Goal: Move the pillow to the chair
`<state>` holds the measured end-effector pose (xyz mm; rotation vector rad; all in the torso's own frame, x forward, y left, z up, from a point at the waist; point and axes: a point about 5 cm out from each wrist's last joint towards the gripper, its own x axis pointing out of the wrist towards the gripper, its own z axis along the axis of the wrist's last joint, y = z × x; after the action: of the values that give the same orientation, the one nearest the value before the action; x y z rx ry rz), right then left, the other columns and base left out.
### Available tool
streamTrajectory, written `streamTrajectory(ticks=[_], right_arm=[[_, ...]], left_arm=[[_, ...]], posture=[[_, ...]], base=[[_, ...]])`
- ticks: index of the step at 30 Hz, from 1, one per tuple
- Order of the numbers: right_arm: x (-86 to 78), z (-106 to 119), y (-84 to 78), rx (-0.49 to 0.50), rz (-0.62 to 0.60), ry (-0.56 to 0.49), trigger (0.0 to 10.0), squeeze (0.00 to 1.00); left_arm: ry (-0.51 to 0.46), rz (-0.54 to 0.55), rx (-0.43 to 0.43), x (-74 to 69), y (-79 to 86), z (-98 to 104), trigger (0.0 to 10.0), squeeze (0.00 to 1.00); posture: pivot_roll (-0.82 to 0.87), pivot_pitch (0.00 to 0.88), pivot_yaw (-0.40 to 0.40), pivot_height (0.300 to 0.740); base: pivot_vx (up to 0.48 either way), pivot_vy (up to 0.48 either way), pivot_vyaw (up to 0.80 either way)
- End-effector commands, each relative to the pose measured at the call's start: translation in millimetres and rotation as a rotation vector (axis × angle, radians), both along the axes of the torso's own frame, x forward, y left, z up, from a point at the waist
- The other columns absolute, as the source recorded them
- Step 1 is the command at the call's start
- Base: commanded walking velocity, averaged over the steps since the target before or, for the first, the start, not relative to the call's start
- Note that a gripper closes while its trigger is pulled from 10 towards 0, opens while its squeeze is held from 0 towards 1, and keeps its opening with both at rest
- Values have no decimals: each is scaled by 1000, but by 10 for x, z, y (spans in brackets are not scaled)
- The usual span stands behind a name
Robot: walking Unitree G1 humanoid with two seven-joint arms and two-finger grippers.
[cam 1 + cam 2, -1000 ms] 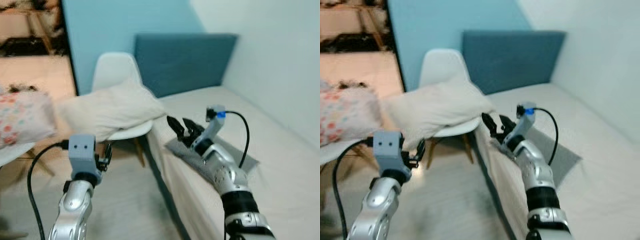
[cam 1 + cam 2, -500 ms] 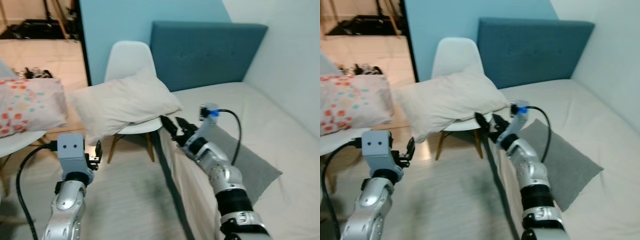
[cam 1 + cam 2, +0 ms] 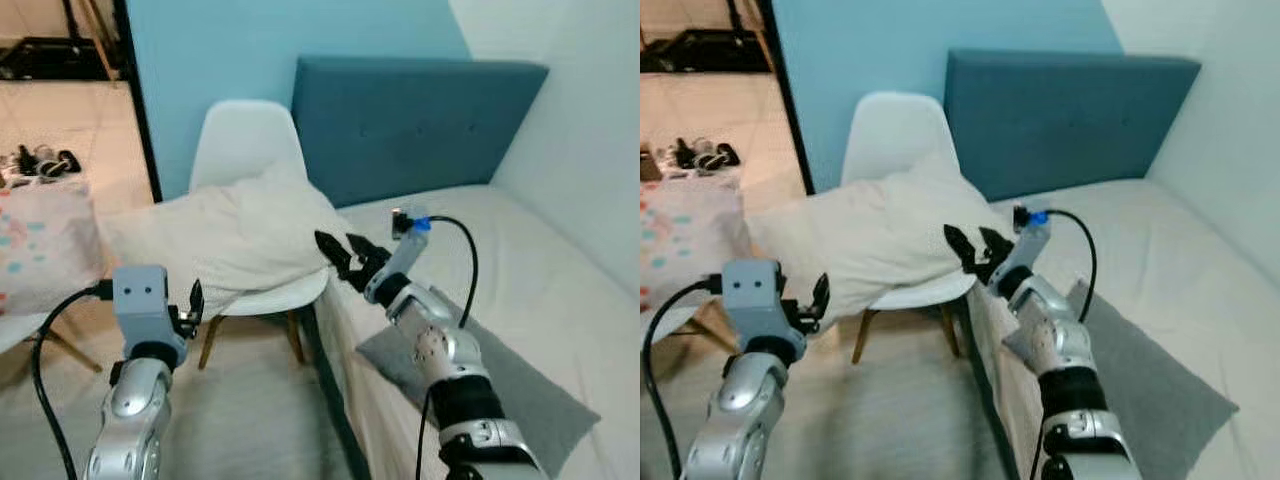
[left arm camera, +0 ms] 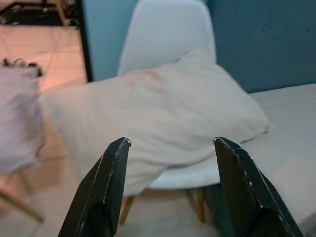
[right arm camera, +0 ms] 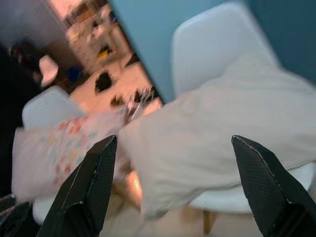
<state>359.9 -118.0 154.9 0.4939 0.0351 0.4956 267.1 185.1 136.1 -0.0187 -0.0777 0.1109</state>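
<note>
A cream pillow point(image 3: 225, 240) is seen lying across the seat of a white chair point(image 3: 243, 148), left of centre in the left eye view, with one corner hanging past the seat edge toward the bed point(image 3: 520, 270). The right gripper point(image 3: 343, 255) is held at mid-frame just beside that corner, its fingers spread and nothing held between them. The left gripper point(image 4: 170, 185) is raised at lower left, fingers parted and empty, the pillow lying well ahead of them. A grey pillow point(image 3: 480, 375) is shown on the bed at lower right. In the right wrist view a floral cushion point(image 5: 59, 148) on a second white chair is made out, blurred.
</note>
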Motion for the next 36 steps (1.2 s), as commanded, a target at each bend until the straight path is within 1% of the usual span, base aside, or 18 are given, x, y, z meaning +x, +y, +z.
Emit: streamTrajectory(ticks=[1, 2, 3, 4, 5, 7, 9, 12, 17, 20, 22, 23, 29, 32, 34, 36], right_arm=[[33, -82, -223, 45, -99, 77, 10000, 0], [51, -92, -287, 54, -133, 95, 10000, 0], [51, -92, -287, 54, -133, 95, 10000, 0], [67, -103, -354, 37, -163, 105, 10000, 0], [67, -103, -354, 37, -163, 105, 10000, 0], [87, -130, -466, -18, -212, 120, 10000, 0], [93, -172, -548, -72, -243, 135, 10000, 0], [92, -201, -597, -97, -264, 147, 10000, 0], [97, -230, -657, -124, -294, 168, 10000, 0], [112, -247, -734, -151, -330, 187, 10000, 0], [114, -247, -740, -154, -332, 187, 10000, 0], [116, -263, -779, -180, -350, 194, 10000, 0], [122, -281, -849, -213, -378, 204, 10000, 0], [128, -273, -847, -211, -373, 200, 10000, 0], [135, -260, -819, -208, -357, 190, 10000, 0], [143, -234, -736, -205, -310, 163, 10000, 0]], left_arm=[[6, -33, -23, 2, -73, -12, 10000, 0], [7, -36, -24, 3, -74, -12, 10000, 0], [7, -36, -24, 3, -74, -12, 10000, 0], [9, -42, -25, 5, -76, -12, 10000, 0], [9, -42, -25, 5, -76, -12, 10000, 0], [7, -66, -36, 11, -88, -12, 10000, 0], [-5, -117, -59, 19, -108, -5, 10000, 0], [-11, -151, -82, 23, -107, -3, 10000, 0], [-10, -163, -86, 22, -108, -4, 10000, 0], [-10, -169, -88, 19, -111, -4, 10000, 0], [-10, -170, -88, 18, -111, -4, 10000, 0], [-12, -179, -97, 18, -106, -9, 10000, 0], [-18, -191, -106, 16, -106, -10, 10000, 0], [-21, -190, -107, 12, -108, -11, 10000, 0], [-23, -186, -104, 11, -106, -9, 10000, 0], [-30, -172, -94, 7, -98, -1, 10000, 0]], posture=[[-16, 0, -99, 740], [-16, 0, -99, 740], [-16, 0, -99, 740], [-17, 0, -98, 740], [-17, 0, -98, 740], [-17, 0, -98, 740], [-17, 0, -97, 740], [-18, 0, -96, 740], [-19, 0, -95, 740], [-19, 0, -93, 740], [-19, 0, -93, 740], [-22, 0, -94, 740], [-23, 0, -93, 740], [-24, 0, -95, 740], [-25, 0, -96, 740], [-25, 0, -98, 740]], base=[[0, 0, -700], [0, 0, -706], [0, 0, -706], [0, 0, -700], [0, 0, -700], [0, 0, -700], [0, 0, -700], [0, 0, -698], [0, 0, -698], [0, 0, -694], [0, 0, -694], [0, 0, -694], [0, 0, -694], [0, 0, -694], [0, 0, -700], [0, 0, -694]])
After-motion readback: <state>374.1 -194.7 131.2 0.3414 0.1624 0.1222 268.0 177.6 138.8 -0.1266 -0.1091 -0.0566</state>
